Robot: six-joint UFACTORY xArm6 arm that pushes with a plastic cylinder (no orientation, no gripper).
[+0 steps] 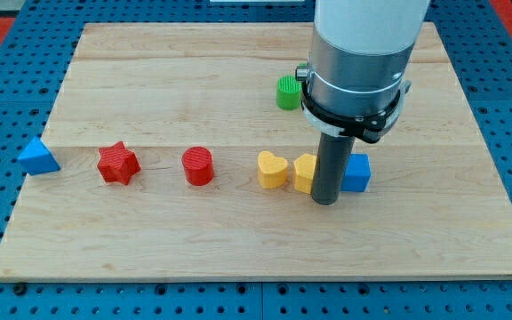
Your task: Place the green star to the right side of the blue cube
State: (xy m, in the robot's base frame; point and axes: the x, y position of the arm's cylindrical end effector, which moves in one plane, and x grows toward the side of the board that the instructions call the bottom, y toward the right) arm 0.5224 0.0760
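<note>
The blue cube (358,172) sits on the wooden board (238,249), right of centre. A green block (287,92) lies above and to the left of it, near the view's top; the arm's body hides its right side, but its top looks round, not star-shaped. My tip (325,202) rests on the board just left of the blue cube's lower left corner. The rod stands between the cube and a yellow block (304,173) and covers part of each.
A yellow heart (272,170) sits just off the yellow block's left side. Further left in the same row are a red cylinder (198,166) and a red star (118,164). A blue triangle (38,157) sits at the board's left edge.
</note>
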